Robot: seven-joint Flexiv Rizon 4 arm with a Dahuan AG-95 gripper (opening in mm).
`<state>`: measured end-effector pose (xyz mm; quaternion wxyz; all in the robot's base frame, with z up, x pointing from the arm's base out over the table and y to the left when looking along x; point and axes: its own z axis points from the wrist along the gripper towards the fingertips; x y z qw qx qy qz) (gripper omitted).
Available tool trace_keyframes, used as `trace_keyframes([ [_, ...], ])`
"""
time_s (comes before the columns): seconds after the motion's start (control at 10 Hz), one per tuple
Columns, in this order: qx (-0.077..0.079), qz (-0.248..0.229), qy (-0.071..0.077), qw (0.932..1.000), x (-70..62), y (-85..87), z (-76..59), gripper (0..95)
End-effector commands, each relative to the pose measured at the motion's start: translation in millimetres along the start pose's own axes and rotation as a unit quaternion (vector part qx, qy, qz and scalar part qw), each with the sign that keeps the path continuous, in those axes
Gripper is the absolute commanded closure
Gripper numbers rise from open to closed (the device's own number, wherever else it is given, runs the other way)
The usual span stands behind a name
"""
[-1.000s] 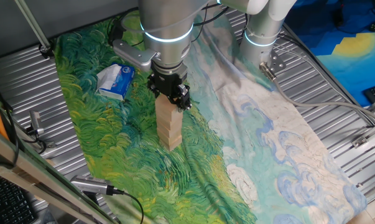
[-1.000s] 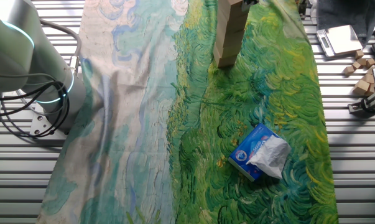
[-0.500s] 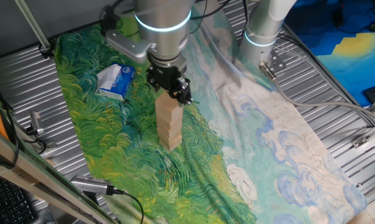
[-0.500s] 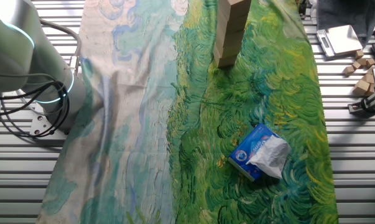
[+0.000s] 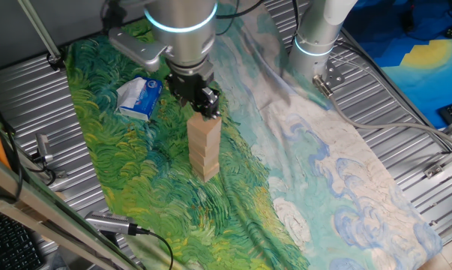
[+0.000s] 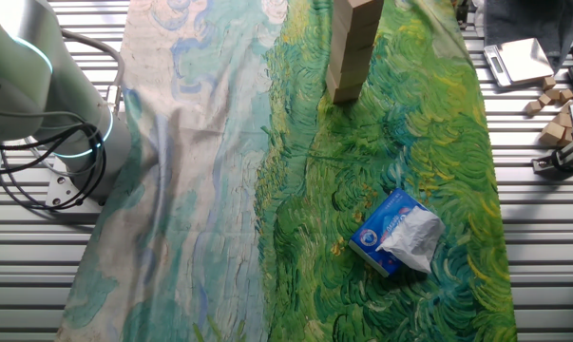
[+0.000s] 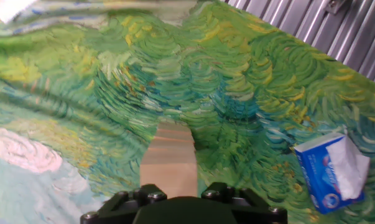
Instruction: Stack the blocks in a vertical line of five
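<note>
Change: a second ago my hand [image 5: 203, 105] sat low around the top of the blocks [image 5: 204, 148]; now it has lifted and drifted toward the upper left of the frame, and hangs just above the top cube.
Hand: from the fixed view it seems free of the wood with nothing pinched, but I cannot tell how wide the fingers stand; the hand view shows only the housing at the bottom edge.
Blocks: one upright column at the centre of the green painted cloth [image 5: 121, 169] on the table, standing unchanged and unheld.
Count: seams are hard to read; in the other fixed view the stack [image 6: 352, 52] is cut off by the top edge, so I cannot confirm five.
Meaning: I judge the last cube placed and released; if the count is five, the task is done.
Packet: the blue-and-white packet [image 5: 139, 97] lies well apart, upper left.
Risk: brushing the top while backing away.
</note>
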<state>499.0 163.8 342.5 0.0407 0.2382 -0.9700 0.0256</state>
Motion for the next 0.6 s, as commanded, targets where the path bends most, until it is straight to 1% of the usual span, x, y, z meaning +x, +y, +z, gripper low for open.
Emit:
trace_keyframes([
  [0.1,0.000,0.000,-0.007,1.0000,2.1,-2.0,0.2,95.0],
  [0.2,-0.001,0.001,-0.010,0.9999,2.0,-2.3,0.4,95.0],
  [0.3,-0.001,0.003,-0.010,0.9999,2.6,-2.4,-0.2,95.0],
  [0.6,-0.010,0.007,-0.016,0.9998,4.1,-2.1,-2.1,95.0],
])
